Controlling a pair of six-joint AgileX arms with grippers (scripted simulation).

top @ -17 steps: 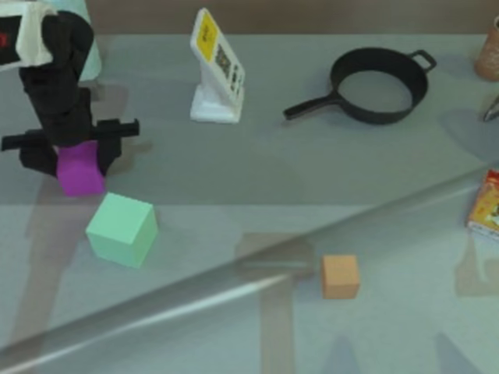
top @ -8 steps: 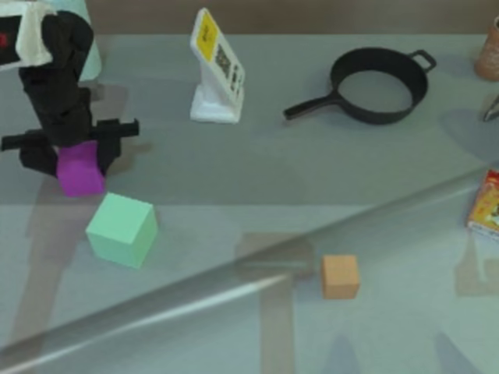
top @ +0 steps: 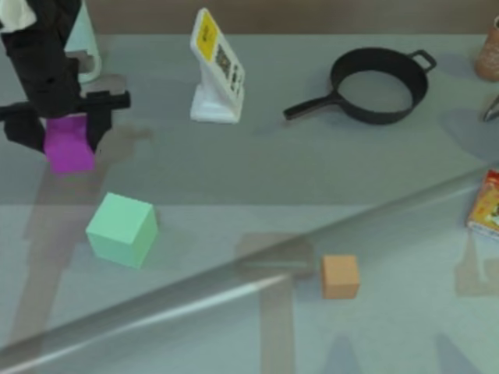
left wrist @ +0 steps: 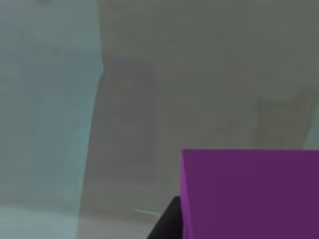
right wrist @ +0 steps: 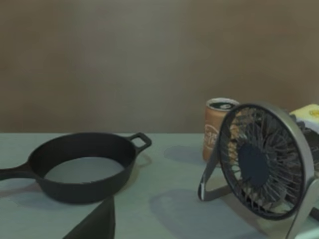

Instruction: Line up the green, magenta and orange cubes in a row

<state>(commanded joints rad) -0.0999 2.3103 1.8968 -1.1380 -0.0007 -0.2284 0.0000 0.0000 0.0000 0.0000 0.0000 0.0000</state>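
The orange cube (top: 341, 276), smallest of the three, sits on the table (top: 257, 171) nearest the camera's lower edge, well to the right of the green cube (top: 122, 229) and apart from it. The green cube, the largest, rests on the table toward the left side. Farther back from the green cube, and slightly to its left, the left gripper (top: 69, 125) grasps the magenta cube (top: 69, 143), one black finger on each side of it; the cube looks lifted off the table, with its shadow cast to its right. The left wrist view is filled at one corner by the magenta cube (left wrist: 249, 194) with a dark finger edge beside it. Beyond the green cube and to its right stands a white and yellow handheld device (top: 216, 66) on its stand, and farther right lies a black frying pan (top: 377, 84). A yellow and red box (top: 487, 205) lies at the table's right edge. The right wrist view shows the frying pan (right wrist: 82, 164), a small fan (right wrist: 261, 174) and a can (right wrist: 218, 127); whether the right gripper is open or closed cannot be told.
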